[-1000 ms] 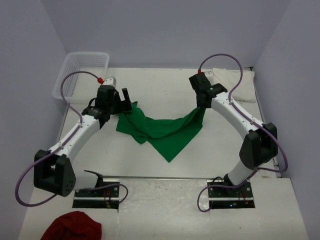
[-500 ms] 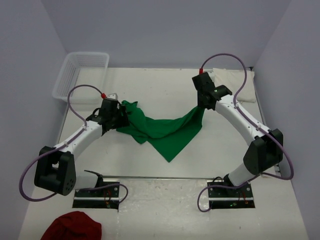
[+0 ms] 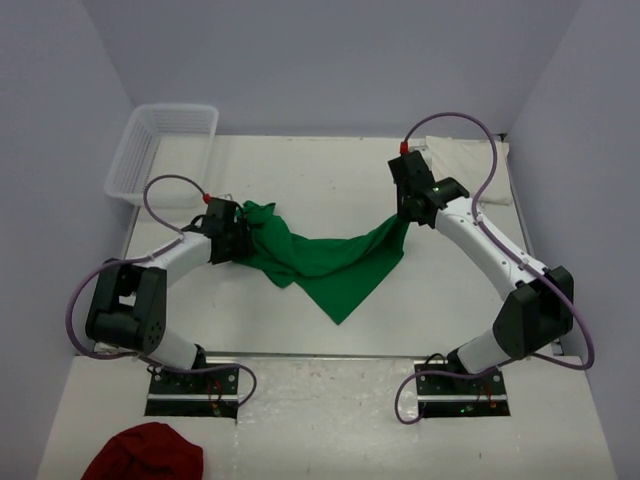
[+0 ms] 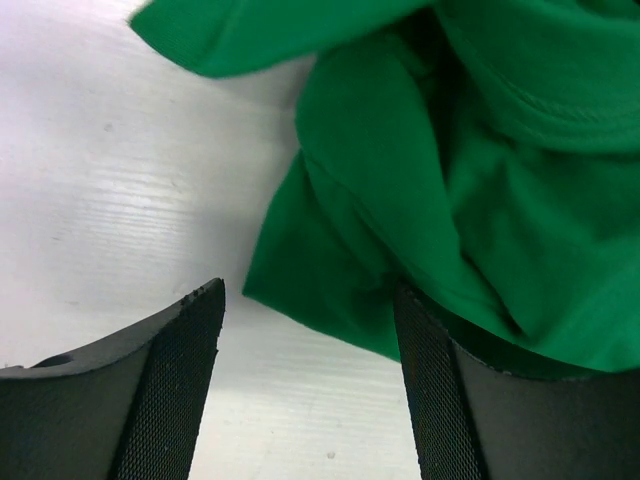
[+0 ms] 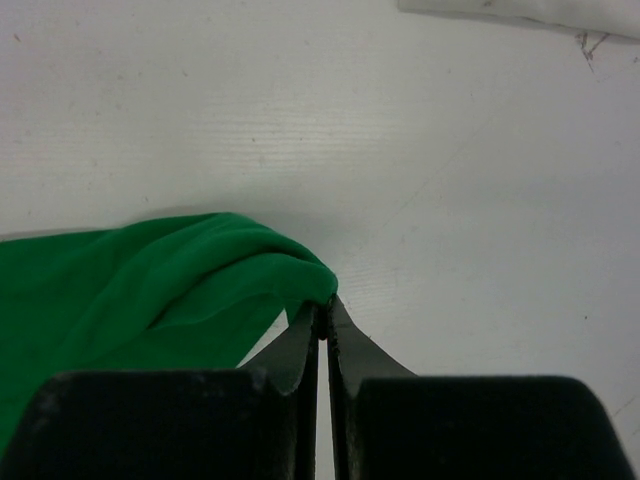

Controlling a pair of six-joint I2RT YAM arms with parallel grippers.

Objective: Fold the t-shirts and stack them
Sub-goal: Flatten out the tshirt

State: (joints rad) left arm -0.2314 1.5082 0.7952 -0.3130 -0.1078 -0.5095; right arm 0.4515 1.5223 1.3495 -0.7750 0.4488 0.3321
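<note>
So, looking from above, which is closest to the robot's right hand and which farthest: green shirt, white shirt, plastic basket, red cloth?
From the right hand:
1. The green shirt, pinched in it, mid-table.
2. The white shirt, just behind, far right corner.
3. The basket, far left corner.
4. The red cloth, near left, this side of the arm bases.

You have a clear plastic basket (image 3: 128, 160) with meshed walls standing upright at the far left corner of the white table (image 3: 330, 170), close to the left wall. At the near left edge of the top view, a dark red cloth (image 3: 143, 452) lies bunched in a heap, well apart from the basket.
</note>
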